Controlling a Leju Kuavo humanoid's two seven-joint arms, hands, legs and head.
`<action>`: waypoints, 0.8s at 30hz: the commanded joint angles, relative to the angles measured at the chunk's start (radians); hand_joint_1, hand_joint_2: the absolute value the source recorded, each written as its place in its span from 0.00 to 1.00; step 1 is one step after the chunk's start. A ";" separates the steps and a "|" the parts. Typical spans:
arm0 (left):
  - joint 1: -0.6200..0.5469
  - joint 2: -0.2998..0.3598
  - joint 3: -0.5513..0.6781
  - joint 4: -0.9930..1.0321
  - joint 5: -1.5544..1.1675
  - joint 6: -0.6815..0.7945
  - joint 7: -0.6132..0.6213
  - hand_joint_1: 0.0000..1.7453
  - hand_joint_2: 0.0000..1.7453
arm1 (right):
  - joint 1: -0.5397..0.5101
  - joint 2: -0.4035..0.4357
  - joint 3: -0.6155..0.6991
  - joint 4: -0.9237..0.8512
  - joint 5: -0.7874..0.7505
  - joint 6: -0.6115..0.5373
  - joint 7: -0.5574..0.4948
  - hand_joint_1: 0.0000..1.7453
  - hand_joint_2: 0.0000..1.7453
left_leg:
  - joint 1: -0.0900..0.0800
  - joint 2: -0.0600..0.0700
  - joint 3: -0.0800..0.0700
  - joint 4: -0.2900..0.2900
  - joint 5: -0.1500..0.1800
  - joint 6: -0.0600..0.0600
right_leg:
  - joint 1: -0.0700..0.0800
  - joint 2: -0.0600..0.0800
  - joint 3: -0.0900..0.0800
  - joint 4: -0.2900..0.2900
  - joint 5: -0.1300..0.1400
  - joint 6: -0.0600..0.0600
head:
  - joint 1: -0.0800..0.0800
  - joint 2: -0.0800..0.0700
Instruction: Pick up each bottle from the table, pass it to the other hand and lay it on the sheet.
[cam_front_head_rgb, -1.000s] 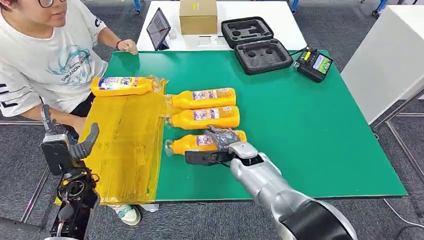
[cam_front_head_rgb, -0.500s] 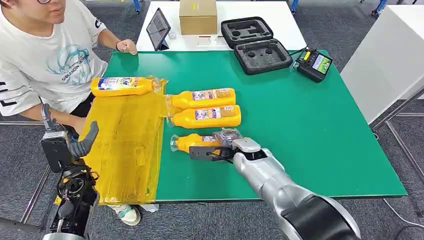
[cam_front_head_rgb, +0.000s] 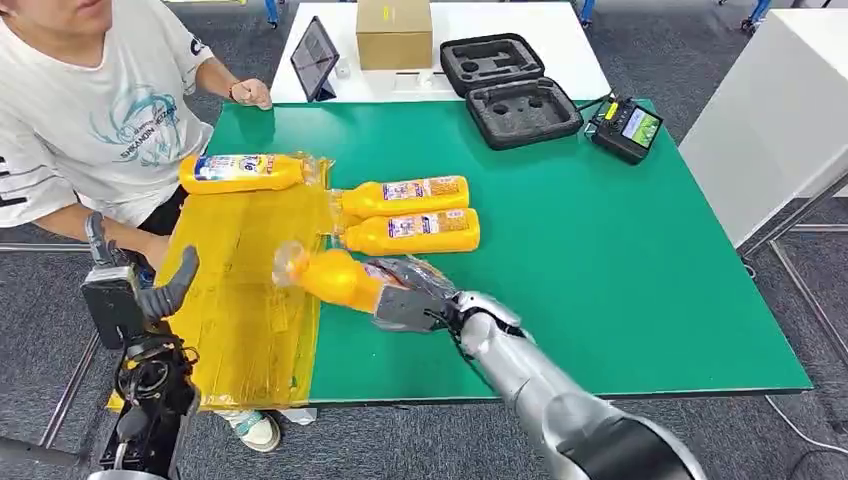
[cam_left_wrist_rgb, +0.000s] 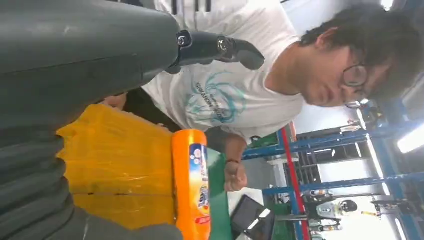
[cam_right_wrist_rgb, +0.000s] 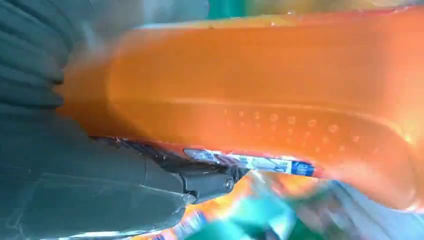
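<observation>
Notably, the right hand (cam_front_head_rgb: 408, 298) clamps the bottle (cam_front_head_rgb: 335, 278), its neck aimed over the sheet (cam_front_head_rgb: 240, 330) toward the empty, spread-fingered left hand (cam_front_head_rgb: 160, 290).

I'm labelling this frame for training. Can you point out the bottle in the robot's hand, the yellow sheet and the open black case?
held bottle (cam_front_head_rgb: 335, 278), head view, orange body
yellow sheet (cam_front_head_rgb: 245, 300), head view, bare middle
black case (cam_front_head_rgb: 523, 108), head view, foam-lined lower half
</observation>
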 joint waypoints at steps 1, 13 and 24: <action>0.047 -0.058 0.175 -0.060 0.055 -0.062 0.005 0.00 1.00 | 0.151 -0.001 0.044 -0.436 -0.277 -0.173 -0.010 1.00 1.00 | 0.001 0.001 0.002 0.000 -0.002 -0.001 | 0.000 0.001 0.002 0.000 -0.002 0.000 | -0.001 0.000; 0.083 -0.041 0.044 0.062 0.357 -0.613 0.165 0.00 1.00 | 0.191 -0.066 0.083 -0.370 -0.475 -0.391 -0.010 1.00 1.00 | -0.001 -0.003 0.000 -0.002 0.000 0.000 | -0.001 -0.003 0.000 -0.002 -0.001 0.000 | -0.001 0.000; 0.095 -0.044 -0.216 0.044 0.417 -0.818 0.292 0.00 1.00 | 0.190 -0.016 0.107 -0.216 -0.468 -0.318 -0.010 1.00 1.00 | 0.000 -0.004 0.000 -0.001 -0.002 -0.001 | 0.000 -0.003 0.001 -0.002 -0.002 -0.001 | -0.001 0.000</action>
